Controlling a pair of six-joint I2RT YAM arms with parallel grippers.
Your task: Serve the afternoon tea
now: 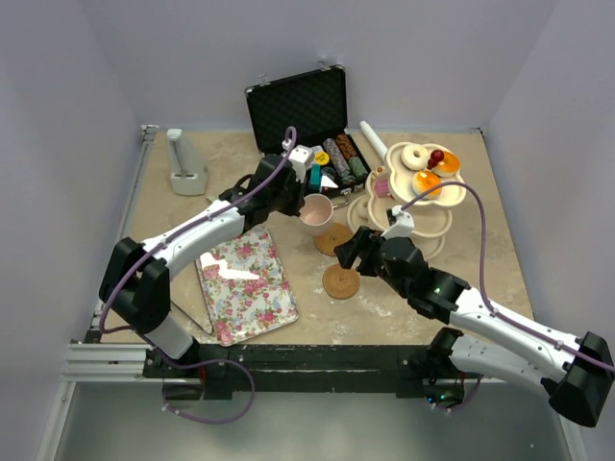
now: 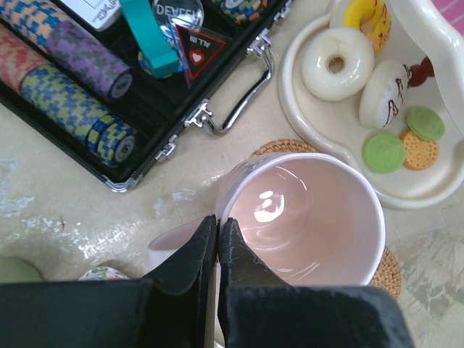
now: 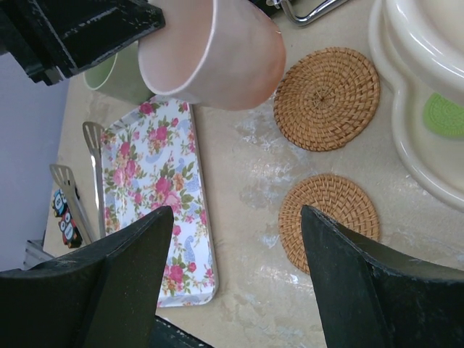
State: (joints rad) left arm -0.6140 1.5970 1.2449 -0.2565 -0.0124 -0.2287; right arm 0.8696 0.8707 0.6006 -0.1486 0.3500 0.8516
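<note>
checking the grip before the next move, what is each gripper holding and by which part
The left gripper is shut on the pink cup, pinching it at the rim edge nearest the wrist. The right gripper is open and holds nothing.

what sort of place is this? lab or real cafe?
Probably a robot lab cell: plain walls boxing in one table, left arm and right arm bolted to a metal rail, toy donuts on a tiered stand.

High rear overview of whole table (image 1: 159, 219); close downward wrist views, pink cup (image 2: 312, 217) in both.
</note>
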